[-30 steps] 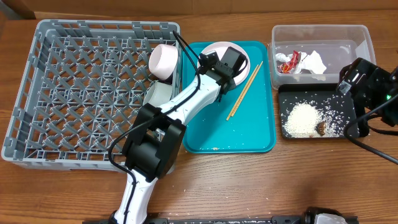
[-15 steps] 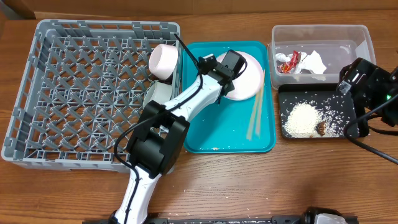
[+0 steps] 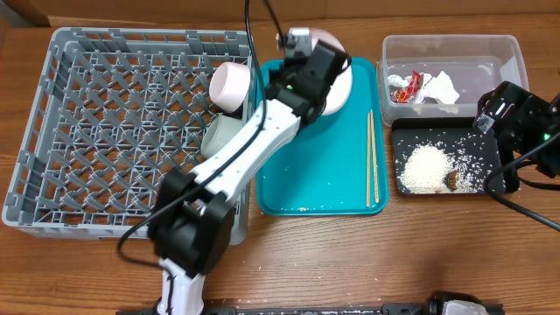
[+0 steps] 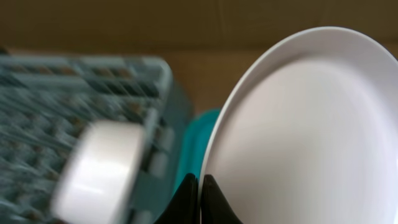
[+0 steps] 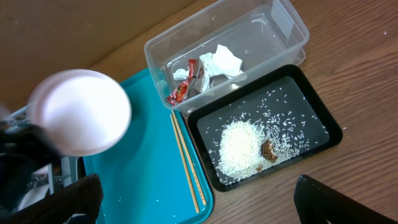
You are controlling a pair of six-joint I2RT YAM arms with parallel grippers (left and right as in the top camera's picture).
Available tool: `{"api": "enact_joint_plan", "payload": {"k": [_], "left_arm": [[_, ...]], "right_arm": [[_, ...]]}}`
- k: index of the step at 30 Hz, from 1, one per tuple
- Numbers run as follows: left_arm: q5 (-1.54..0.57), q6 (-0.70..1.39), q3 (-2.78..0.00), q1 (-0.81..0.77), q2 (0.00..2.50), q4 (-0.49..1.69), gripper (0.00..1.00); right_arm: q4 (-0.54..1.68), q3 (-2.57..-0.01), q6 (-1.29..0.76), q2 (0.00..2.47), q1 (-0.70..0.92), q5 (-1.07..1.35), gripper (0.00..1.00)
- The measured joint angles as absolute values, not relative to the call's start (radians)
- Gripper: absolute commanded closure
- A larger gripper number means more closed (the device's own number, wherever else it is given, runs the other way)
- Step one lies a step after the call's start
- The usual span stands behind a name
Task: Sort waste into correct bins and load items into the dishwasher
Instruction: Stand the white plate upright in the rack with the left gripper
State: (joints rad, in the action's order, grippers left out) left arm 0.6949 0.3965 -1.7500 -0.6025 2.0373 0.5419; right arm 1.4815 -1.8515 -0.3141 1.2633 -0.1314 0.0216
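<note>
My left gripper (image 3: 302, 77) is shut on the rim of the round pale plate (image 3: 337, 74) and holds it tilted above the back of the teal tray (image 3: 306, 188). The left wrist view shows the fingertips (image 4: 200, 186) pinching the plate's edge (image 4: 298, 124). The chopsticks (image 3: 372, 157) lie along the tray's right side. The grey dish rack (image 3: 114, 131) holds a white cup (image 3: 230, 86) and a bowl (image 3: 220, 136). The clear tub (image 3: 451, 44) holds the wrapper (image 3: 405, 86) and napkin (image 3: 442, 87). The black tray (image 3: 442, 136) holds rice (image 3: 424, 166) and a brown scrap (image 3: 452, 180). My right gripper (image 3: 497, 118) is open and empty.
The right wrist view shows the clear tub (image 5: 273, 15), the black tray (image 5: 323, 121), the chopsticks (image 5: 186, 162) and the lifted plate (image 5: 81, 112). A few rice grains lie on the teal tray. My left arm stretches across the rack's right wall. Bare wood lies in front.
My left gripper has lifted the plate off the teal tray and carried it toward the back. The chopsticks have slid to the tray's right side. The right arm has not moved.
</note>
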Motion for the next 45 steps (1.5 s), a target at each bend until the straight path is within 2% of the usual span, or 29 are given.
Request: {"api": "enact_joint_plan", "payload": {"k": [7,12,22,30,45], "left_arm": [[0.872,-0.066,-1.767,-0.578,1.871,0.448,0.96],[0.914,-0.296,-1.774,-0.461,1.855,0.439,0.96],[0.896,-0.503,-1.774,-0.237,1.855,0.393,0.96],[0.821,-0.580,-1.774,-0.222,1.868,0.397,0.96],[0.850,-0.597,-1.774,-0.172,1.964,0.381,0.96]], "right_arm": [[1.481,-1.851,-0.313,1.263,-0.131,0.022,0.00],[1.481,-1.851,-0.314,1.263,-0.131,0.022,0.00],[1.481,-1.851,-0.313,1.263,-0.131,0.022,0.00],[1.481,-1.851,-0.313,1.263,-0.131,0.022,0.00],[1.482,-1.851,-0.314,1.263,-0.131,0.022,0.00]]}}
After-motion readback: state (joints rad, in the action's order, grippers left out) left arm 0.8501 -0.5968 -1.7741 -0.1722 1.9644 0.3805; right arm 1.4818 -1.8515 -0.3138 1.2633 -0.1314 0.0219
